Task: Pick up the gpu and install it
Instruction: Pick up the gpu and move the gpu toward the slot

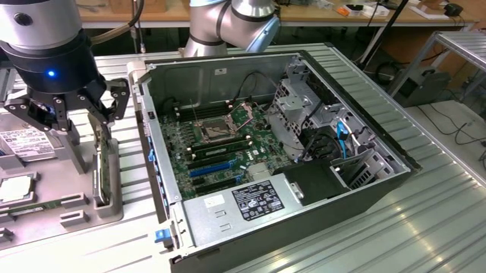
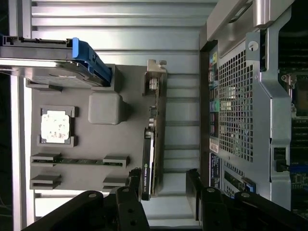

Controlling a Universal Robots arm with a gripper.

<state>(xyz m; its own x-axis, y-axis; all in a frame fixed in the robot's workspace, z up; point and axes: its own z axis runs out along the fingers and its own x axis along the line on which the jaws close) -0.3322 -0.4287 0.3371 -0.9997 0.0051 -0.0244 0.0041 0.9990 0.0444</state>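
Over the upright gpu (image 2: 149, 161), pincer (image 2: 162, 180) agape.

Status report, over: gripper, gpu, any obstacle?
Gripper open, low over the gpu. Gpu on edge in the gray tray, not held. Computer case open alongside.

Exterior view's left: gripper (image 1: 90, 149) low over tray (image 1: 114, 213), jaws spread wide. The gpu (image 1: 99, 177) stands on edge in a tray slot, directly beneath the fingers; contact not discernible. A hard drive (image 1: 23, 145) lies further left. Beside the tray, open case (image 1: 182, 85), motherboard (image 1: 220, 151) exposed.
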